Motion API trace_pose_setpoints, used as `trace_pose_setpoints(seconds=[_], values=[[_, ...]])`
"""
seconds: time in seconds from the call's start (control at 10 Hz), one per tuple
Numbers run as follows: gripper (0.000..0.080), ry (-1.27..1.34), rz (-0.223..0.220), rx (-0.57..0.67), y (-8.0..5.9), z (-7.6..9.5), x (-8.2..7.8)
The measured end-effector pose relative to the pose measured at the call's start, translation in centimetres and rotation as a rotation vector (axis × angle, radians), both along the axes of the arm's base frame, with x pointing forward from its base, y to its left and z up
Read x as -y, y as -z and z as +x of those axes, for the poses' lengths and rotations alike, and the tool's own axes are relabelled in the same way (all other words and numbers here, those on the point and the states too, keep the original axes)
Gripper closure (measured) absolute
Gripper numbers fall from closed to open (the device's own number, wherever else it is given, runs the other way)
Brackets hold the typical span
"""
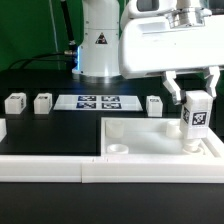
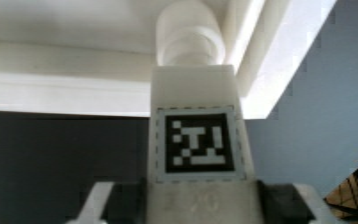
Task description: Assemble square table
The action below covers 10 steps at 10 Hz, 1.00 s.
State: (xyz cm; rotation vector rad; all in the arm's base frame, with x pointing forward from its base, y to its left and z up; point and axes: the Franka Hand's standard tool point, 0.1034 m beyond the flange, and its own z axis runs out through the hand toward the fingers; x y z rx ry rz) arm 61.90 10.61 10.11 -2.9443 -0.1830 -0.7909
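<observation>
Progress is early: your claw point(image 1: 194, 97) is clenched on one upright leg point(image 1: 196, 118), whose lower end meets the slab point(image 1: 140, 140) at the corner right beneath. Nothing looks fixed yet. Two loose legs point(image 1: 42, 102) wait well away, toward the exterior view's left, and a third just behind the slab, right of centre.

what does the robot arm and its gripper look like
The arm is glossy white with rounded, cylindrical segments; its base column carries a black triangular warning sticker. The gripper has a boxy white housing and two short white fingers. What looks like a dark cable runs beside the base.
</observation>
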Motion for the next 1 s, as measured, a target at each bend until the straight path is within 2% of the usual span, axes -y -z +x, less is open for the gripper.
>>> trace_pose_setpoints(seconds=[0.4, 1.0], values=[[0.0508, -0.007, -0.001, -0.010, 1.16, -0.45, -0.46], [0.0508, -0.008, 0.000, 0.032, 1.22, -0.39, -0.97]])
